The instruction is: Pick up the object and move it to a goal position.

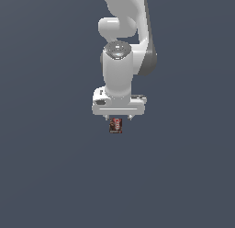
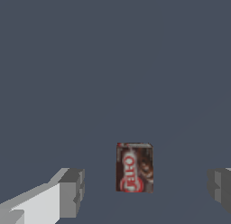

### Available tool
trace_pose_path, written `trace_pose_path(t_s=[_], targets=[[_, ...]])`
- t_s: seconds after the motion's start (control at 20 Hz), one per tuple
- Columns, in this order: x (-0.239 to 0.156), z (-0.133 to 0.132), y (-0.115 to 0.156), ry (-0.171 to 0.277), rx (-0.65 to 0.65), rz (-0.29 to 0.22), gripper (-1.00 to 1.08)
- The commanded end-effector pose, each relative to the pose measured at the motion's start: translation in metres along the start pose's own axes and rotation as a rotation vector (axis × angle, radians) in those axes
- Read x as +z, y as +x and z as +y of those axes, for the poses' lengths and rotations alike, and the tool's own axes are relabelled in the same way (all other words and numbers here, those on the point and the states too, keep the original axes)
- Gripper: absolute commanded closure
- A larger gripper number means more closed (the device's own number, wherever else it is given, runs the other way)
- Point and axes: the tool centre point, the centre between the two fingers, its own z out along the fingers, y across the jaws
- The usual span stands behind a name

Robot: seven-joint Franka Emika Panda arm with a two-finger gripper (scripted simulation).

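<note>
So the white gripper [image 1: 119, 117] hangs pointing straight down over the plain dark grey floor [image 1: 50, 176], and the object [image 1: 115, 125], a tiny dark red and black box with pale print, sits right under it. In the wrist view the fingers [image 2: 71, 193] are spread wide with the box [image 2: 135, 167] between them, touching neither, nothing grabbed.

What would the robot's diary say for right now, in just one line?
phase: approach | end effector: open, empty | block: lying flat, between fingers, untouched | lift: not yet done
</note>
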Motion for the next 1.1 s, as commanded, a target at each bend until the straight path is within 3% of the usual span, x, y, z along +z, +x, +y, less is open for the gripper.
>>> trace_pose_path(t_s=[0.0, 1.05], targets=[[0.0, 0.0, 0.0, 0.0, 0.0, 0.0, -0.92], [0.009, -0.009, -0.005, 0.016, -0.003, 0.008, -0.92]])
